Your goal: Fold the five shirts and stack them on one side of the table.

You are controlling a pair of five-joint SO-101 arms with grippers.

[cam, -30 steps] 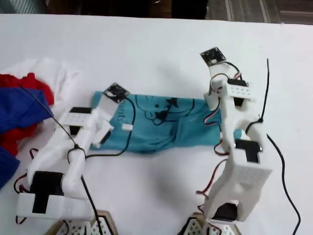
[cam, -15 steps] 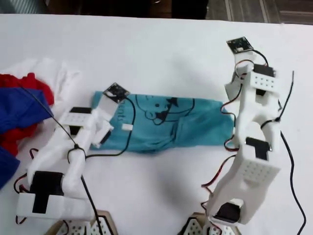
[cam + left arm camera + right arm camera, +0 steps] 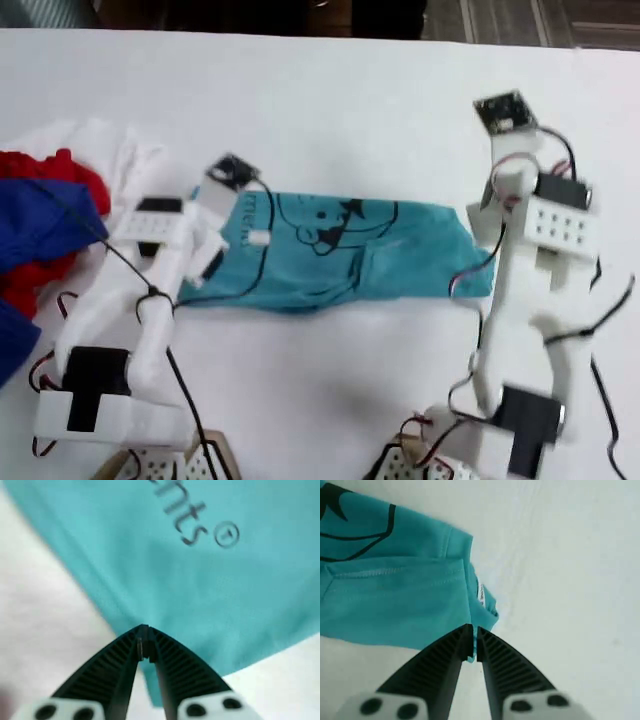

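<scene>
A teal shirt [image 3: 350, 255] with a black drawing lies folded into a long strip across the middle of the white table [image 3: 330, 90]. My left gripper [image 3: 213, 212] is shut, its tips low over the strip's left end. In the left wrist view the shut gripper [image 3: 144, 632] meets right at the teal shirt's [image 3: 225, 580] edge; I cannot tell whether cloth is pinched. My right gripper [image 3: 487, 205] is at the strip's right end, also shut. In the right wrist view this gripper [image 3: 472, 630] is beside the teal shirt's [image 3: 395, 595] corner with a small label.
A heap of other shirts lies at the table's left edge: white [image 3: 120, 150], red [image 3: 60, 170] and blue [image 3: 40, 225]. Bare table stretches behind the teal shirt and to its right. The table's far edge runs along the top of the high view.
The right arm has swung rightward off the teal shirt to just past its right end. The left arm has shifted slightly left and back.
</scene>
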